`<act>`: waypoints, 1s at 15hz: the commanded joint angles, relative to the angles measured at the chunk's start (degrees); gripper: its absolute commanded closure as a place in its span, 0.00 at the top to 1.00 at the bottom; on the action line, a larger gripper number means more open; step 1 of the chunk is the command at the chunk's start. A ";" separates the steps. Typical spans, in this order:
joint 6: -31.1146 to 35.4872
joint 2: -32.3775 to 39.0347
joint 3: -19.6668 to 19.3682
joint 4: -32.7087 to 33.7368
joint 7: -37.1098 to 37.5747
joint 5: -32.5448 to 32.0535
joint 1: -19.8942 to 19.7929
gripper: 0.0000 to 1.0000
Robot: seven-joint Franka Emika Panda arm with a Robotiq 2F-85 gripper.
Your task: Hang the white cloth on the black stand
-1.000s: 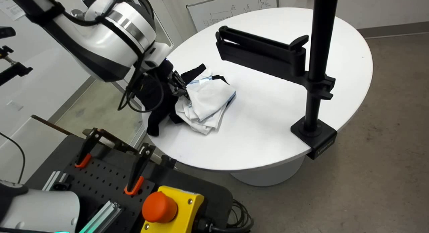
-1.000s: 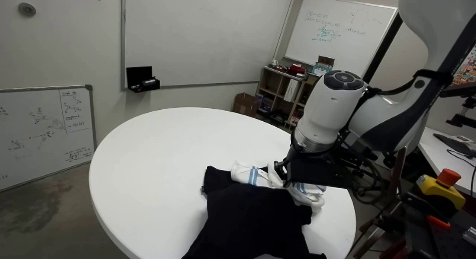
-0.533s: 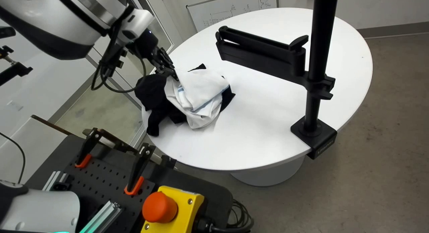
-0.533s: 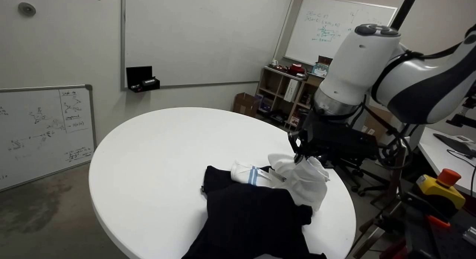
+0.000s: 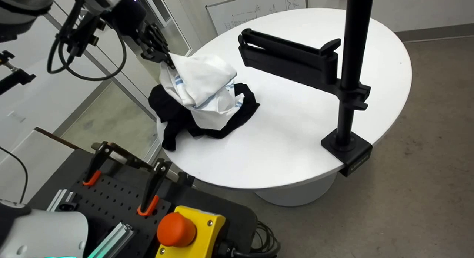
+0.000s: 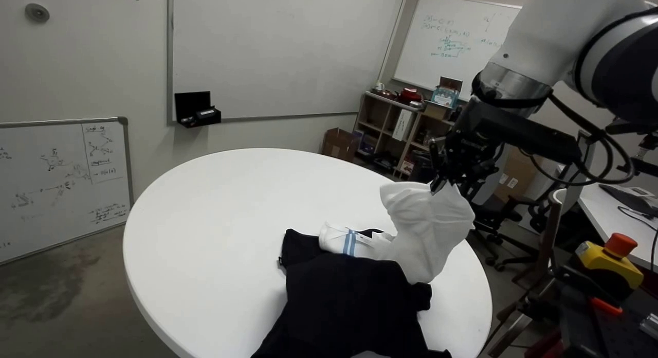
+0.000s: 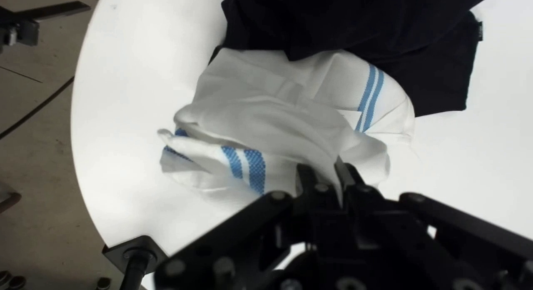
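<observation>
The white cloth with blue stripes [image 5: 203, 80] is crumpled and partly lifted. It also shows in an exterior view [image 6: 429, 224] and in the wrist view [image 7: 266, 119]. My gripper [image 5: 170, 61] is shut on a fold at its top; the fold shows between the fingers [image 7: 322, 177] in the wrist view. A striped end of the cloth still lies low by the black garment. The black stand [image 5: 350, 65] is clamped to the table edge, with a folded side arm [image 5: 289, 59] reaching over the table. Its base [image 7: 135, 252] shows at lower left in the wrist view.
A black garment [image 6: 349, 301] lies on the round white table [image 6: 221, 219], beside and under the cloth. A dark cart with black-and-orange clamps [image 5: 150, 191] and a yellow box with a red button [image 5: 194, 232] stands by the table. Cables hang from the wrist.
My gripper has moved up and back, away from the stand in an exterior view. It has pulled the cloth up with it, and more of the black garment is uncovered.
</observation>
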 commanded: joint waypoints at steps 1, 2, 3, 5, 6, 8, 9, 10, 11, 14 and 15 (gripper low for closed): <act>-2.34 -5.73 4.60 -1.38 -11.76 15.88 -2.01 0.01; -4.47 -7.29 4.65 -0.69 -15.68 20.59 -1.43 0.01; -6.54 -8.59 -5.71 0.08 -19.11 24.69 9.39 0.01; -13.52 -15.06 -9.95 0.32 -26.03 30.73 12.99 0.01; -16.60 -18.04 -12.45 0.53 -27.68 30.75 14.39 0.01; -23.13 -23.34 -15.96 2.22 -29.56 28.81 15.26 0.01; -26.50 -26.12 -17.12 3.11 -30.26 28.09 15.21 0.01; -29.96 -28.78 -18.32 4.29 -31.65 27.76 14.98 0.01; -33.39 -31.24 -19.25 5.65 -32.87 27.46 14.57 0.01; -42.66 -37.68 -21.63 10.11 -36.55 26.77 13.01 0.01; -44.74 -38.78 -22.13 11.60 -37.44 26.68 12.55 0.01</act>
